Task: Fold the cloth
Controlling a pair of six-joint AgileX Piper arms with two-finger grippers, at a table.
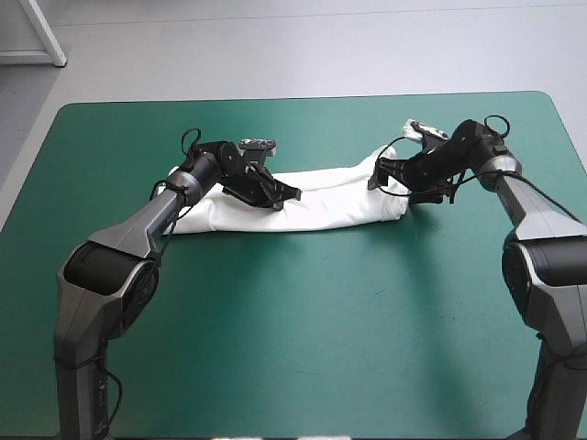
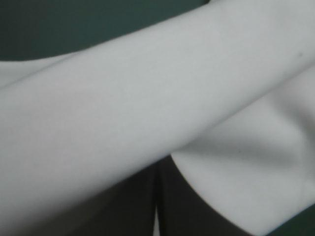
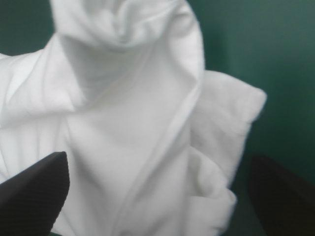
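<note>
Left tool (image 1: 275, 191) is low over the left part of the T-shirt (image 1: 330, 203). Its black fingers (image 2: 133, 209) are all but closed, with a thin sliver of white cloth pinched between them, and a broad smooth fold of cloth crosses just ahead of them. Right tool (image 1: 378, 174) is at the shirt's right end with its jaws wide apart. Its black fingers (image 3: 34, 191) stand on either side of bunched white cloth, and they are not gripping it. A sleeve (image 3: 229, 113) with a stitched hem sticks out beside that bunch.

The T-shirt lies as a long, narrow white band across the far half of the bench (image 1: 293, 348), roughly parallel to the far edge. Bare teal-green cover runs between the shirt and the far edge. A much wider open stretch reaches to the near edge. Both ends of the band stop well short of the left and right edges.
</note>
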